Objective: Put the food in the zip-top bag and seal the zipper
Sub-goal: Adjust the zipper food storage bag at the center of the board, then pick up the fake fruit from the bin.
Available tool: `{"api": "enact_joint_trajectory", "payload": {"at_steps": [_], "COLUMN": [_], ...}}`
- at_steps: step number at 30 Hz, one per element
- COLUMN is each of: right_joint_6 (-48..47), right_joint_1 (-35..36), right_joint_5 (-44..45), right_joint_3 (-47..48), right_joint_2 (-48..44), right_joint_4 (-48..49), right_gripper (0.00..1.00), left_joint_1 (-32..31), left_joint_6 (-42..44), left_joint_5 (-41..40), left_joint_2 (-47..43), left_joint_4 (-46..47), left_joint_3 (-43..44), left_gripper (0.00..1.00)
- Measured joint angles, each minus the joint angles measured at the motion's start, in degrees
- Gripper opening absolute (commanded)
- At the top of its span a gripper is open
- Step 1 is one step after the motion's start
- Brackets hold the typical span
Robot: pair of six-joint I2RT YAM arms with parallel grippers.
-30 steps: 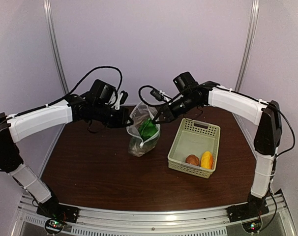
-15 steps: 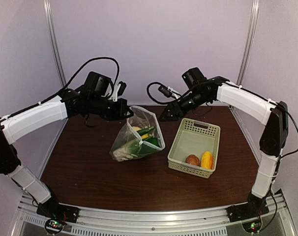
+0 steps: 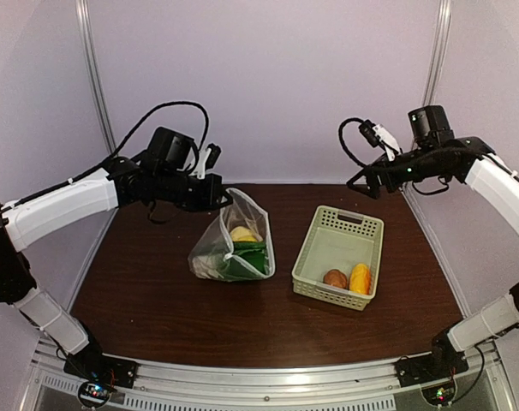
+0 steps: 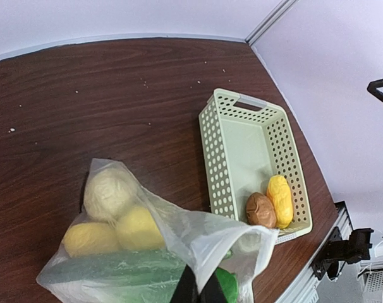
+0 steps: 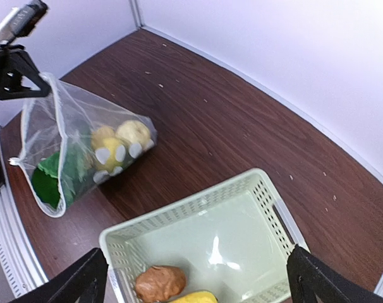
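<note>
The zip-top bag [image 3: 234, 248] slumps on the table with its mouth corner lifted. My left gripper [image 3: 221, 199] is shut on that edge, its fingertips [image 4: 198, 291] pinching the clear film. Inside the bag lie yellow lemons [image 4: 138, 227], a pale round piece [image 4: 108, 192] and green vegetables [image 3: 247, 257]. The zipper strip [image 5: 57, 120] runs along the mouth edge, which stands apart. My right gripper [image 3: 362, 184] hangs open and empty high over the basket [image 5: 198, 274]. A brown round piece [image 3: 335, 278] and an orange-yellow piece [image 3: 360, 278] lie in the basket.
The pale green lattice basket [image 3: 328, 231] stands right of the bag, a hand-width away. Brown tabletop [image 3: 157, 300] surrounds both, with white walls at the back and sides and a metal rail along the near edge [image 3: 268, 377].
My right gripper let go of the bag, opened wide and pulled back up and to the right. The bag tipped left and slumped onto the table, still held by my left gripper.
</note>
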Motion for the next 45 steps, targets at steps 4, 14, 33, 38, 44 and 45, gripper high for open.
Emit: {"api": "enact_joint_trajectory", "payload": {"at_steps": [4, 14, 33, 38, 44, 45], "right_joint_6": [-3.3, -18.5, -21.9, -21.7, -21.6, -21.5], "right_joint_1": [-3.7, -3.2, 5.1, 6.2, 6.7, 6.8], "right_joint_5": [2.4, 4.3, 5.2, 3.9, 2.7, 2.5], "right_joint_3": [-11.8, -23.1, -26.1, -26.0, -25.5, -25.5], "right_joint_2": [-4.8, -0.4, 11.7, 14.2, 16.9, 17.3], "right_joint_4": [3.8, -0.1, 4.0, 4.1, 4.3, 4.3], "right_gripper": [0.85, 0.73, 0.99, 1.0, 1.0, 0.99], "left_joint_1": [0.0, 0.0, 0.0, 0.0, 0.0, 0.0], "left_joint_6": [0.4, 1.6, 1.6, 1.5, 1.5, 1.5], "left_joint_5": [-0.1, 0.0, 0.6, 0.6, 0.6, 0.6], "left_joint_2": [0.0, 0.9, 2.7, 2.7, 2.7, 2.7], "left_joint_4": [0.7, 0.7, 0.0, -0.2, -0.2, -0.2], "left_joint_3": [-0.8, -0.7, -0.2, -0.2, -0.2, -0.2], "left_gripper": [0.0, 0.0, 0.0, 0.0, 0.0, 0.0]}}
